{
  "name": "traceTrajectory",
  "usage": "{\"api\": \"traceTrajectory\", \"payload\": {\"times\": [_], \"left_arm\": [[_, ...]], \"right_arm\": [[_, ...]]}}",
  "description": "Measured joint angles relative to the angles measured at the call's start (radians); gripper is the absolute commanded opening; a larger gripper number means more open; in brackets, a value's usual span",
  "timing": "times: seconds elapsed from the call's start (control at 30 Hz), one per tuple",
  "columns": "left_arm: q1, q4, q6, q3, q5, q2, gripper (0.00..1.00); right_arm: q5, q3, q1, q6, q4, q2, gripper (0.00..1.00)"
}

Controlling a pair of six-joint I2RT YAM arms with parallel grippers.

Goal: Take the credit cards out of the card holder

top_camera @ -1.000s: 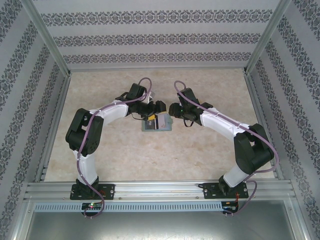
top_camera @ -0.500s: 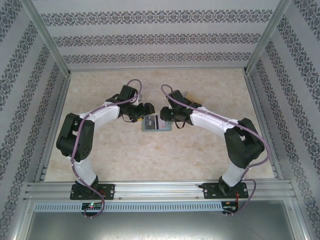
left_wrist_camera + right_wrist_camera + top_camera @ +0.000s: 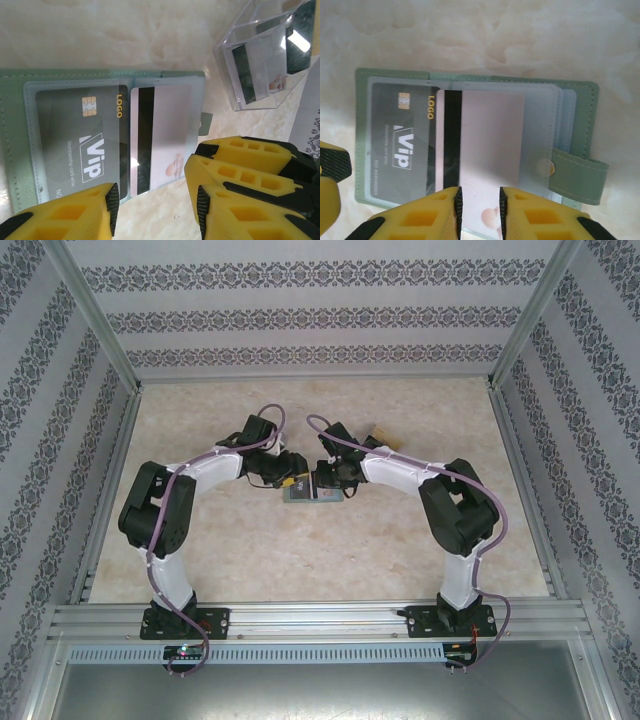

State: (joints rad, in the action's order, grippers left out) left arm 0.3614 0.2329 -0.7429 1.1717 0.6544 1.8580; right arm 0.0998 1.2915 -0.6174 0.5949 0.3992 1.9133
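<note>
1. Right wrist view: the card holder (image 3: 580,115) lies open just beyond the fingertips. The grey VIP card (image 3: 400,145) and the pink striped card (image 3: 490,140) are both sleeved.
2. The right gripper (image 3: 479,210) has closed in over the last second. Its fingers are narrowly parted over the pink striped card's near edge and grip nothing.
3. The left gripper (image 3: 156,205), fingers about half open, has dropped alongside.
4. Judgement: extraction is imminent; no card is out yet.
</note>
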Motion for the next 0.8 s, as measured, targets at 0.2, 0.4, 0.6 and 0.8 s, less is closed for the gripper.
{"api": "traceTrajectory", "payload": {"times": [0.2, 0.4, 0.6, 0.8], "left_arm": [[0.022, 0.001, 0.0, 0.027, 0.013, 0.056, 0.41], [0.026, 0.006, 0.002, 0.039, 0.023, 0.078, 0.37], [0.026, 0.014, 0.014, 0.076, 0.027, 0.104, 0.36], [0.026, 0.014, 0.016, 0.081, 0.038, 0.14, 0.35]], "right_arm": [[-0.006, 0.0, 0.002, 0.0, 0.014, 0.019, 0.27], [-0.005, 0.0, 0.013, 0.001, 0.017, 0.048, 0.25], [-0.001, -0.003, 0.018, 0.004, 0.014, 0.05, 0.25], [0.018, -0.013, 0.033, 0.009, 0.0, 0.05, 0.25]]}}
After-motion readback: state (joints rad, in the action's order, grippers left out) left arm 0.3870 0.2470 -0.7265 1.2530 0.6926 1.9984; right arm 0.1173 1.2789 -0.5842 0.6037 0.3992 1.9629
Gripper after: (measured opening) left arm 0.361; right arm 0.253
